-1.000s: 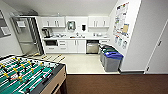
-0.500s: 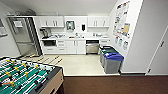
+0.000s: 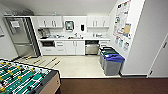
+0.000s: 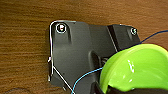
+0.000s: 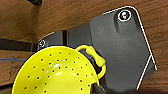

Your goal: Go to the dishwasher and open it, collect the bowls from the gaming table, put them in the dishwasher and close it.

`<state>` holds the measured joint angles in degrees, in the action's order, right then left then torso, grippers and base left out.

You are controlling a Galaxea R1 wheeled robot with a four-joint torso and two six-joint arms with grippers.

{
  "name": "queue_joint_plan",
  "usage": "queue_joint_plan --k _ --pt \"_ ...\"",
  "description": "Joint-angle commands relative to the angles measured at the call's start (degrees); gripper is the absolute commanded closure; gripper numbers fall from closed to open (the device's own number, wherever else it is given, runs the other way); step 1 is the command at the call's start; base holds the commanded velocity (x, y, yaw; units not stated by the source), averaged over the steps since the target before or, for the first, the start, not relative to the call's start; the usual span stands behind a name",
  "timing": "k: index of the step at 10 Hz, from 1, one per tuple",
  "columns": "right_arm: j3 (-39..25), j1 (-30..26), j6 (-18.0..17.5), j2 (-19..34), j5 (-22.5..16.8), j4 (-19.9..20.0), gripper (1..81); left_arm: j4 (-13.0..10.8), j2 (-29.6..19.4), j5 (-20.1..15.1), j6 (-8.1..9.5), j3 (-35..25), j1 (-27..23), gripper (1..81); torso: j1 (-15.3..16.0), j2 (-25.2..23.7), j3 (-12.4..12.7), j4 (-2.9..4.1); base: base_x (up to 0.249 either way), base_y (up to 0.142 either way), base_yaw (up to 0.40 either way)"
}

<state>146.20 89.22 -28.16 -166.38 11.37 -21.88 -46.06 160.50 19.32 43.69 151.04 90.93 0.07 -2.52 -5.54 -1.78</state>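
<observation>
The dishwasher [image 3: 91, 48] stands under the far counter, right of the white cabinet doors, with its steel front facing me across the pale floor. In the left wrist view a lime green bowl [image 4: 140, 67] hangs over a black plate and a brown wood-look surface, and my left gripper [image 4: 107, 88] is shut on its rim. The right wrist view holds a yellow bowl [image 5: 55, 75] with small holes and a looped handle, and my right gripper [image 5: 98, 88] is shut on it. The gaming table is in view.
A foosball table [image 3: 25, 80] fills the near left corner. Grey bins with blue and green lids [image 3: 112, 61] line the right wall near the dishwasher. A steel fridge [image 3: 21, 37] stands at the far left. Open pale floor [image 3: 75, 65] leads to the counter.
The whole head view has crept forward. The foosball table sits slightly lower and the bins slightly nearer; the kitchen things themselves have not moved.
</observation>
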Motion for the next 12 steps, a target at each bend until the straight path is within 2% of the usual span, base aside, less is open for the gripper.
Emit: queue_joint_plan --k 1,12 --pt "-0.6 -2.2 -0.1 0.6 -2.1 -0.6 81.1 0.2 -0.7 -1.6 0.08 0.0 -1.8 81.1 0.0 0.0 0.0 0.0 0.167 0.0 0.0" --pt "-0.5 -2.2 -0.1 0.6 -2.1 -0.7 81.1 0.2 -0.4 -1.6 0.08 0.1 -1.8 81.1 -0.1 0.0 0.0 0.0 0.164 0.0 0.0"
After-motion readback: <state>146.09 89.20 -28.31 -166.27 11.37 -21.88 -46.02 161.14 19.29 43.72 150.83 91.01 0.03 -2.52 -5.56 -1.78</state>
